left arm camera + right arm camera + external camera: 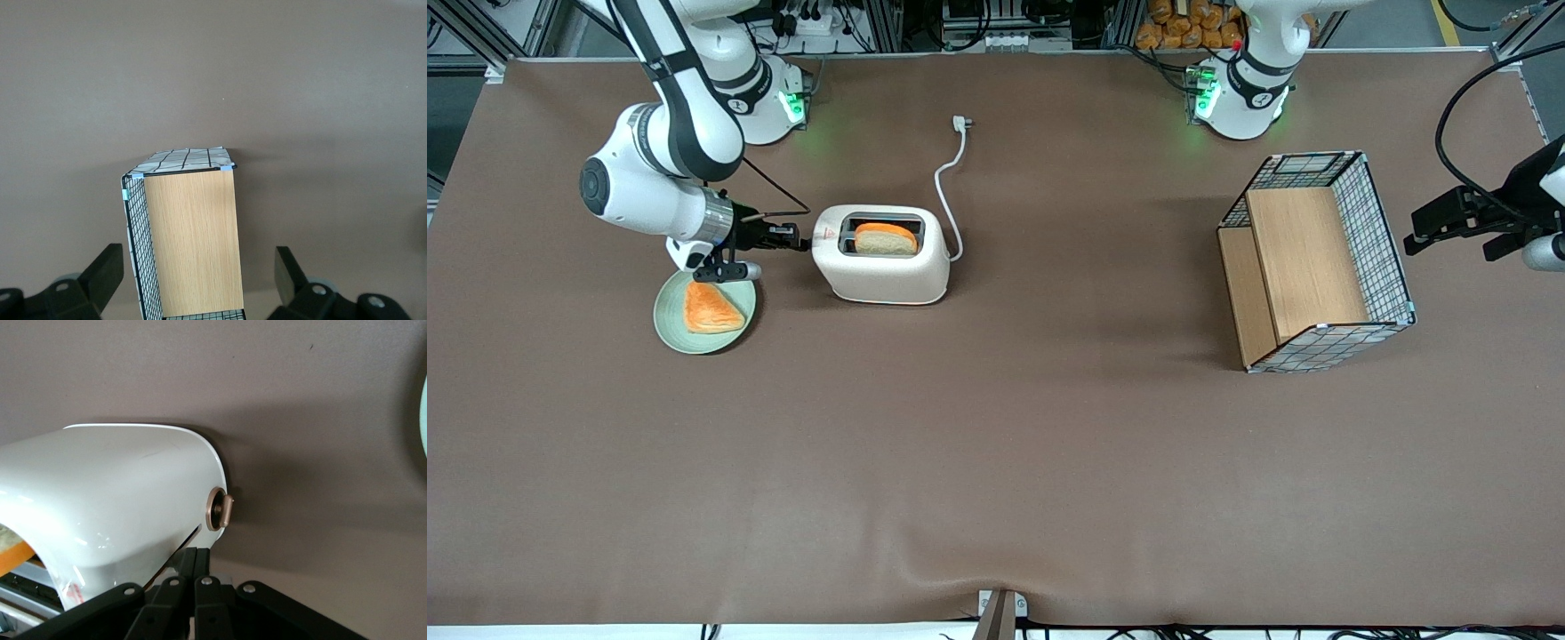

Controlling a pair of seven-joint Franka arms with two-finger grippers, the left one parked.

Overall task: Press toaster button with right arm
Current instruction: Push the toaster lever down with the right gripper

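From the front, my right arm [660,147] reaches down and across the brown table [996,462] so that my gripper [796,238] points mostly down, its tip right at the narrow end of the toaster [882,255]. My fingers look pressed together there, pinching nothing. The toaster stands upright with a slice of bread [886,239] in its top slot and a small red mark [829,235] near the end I face. Its white cord [950,182] curls off toward twelve o'clock and ends in a loose plug. A green plate [704,313] holding an orange pastry [710,308] lies just under my wrist, at about eight o'clock from the toaster. A wire basket [1319,260] with wooden panels rests tipped on its side toward the parked arm's end of the table.

The left wrist camera shows only that wire basket [183,233] on the table [213,80].

From my right wrist, the toaster [107,500] fills much of the frame, and the toaster button [223,509] juts from its narrow end. My closed fingers [193,573] sit against the toaster at six o'clock from the button, beside a slot in that end.
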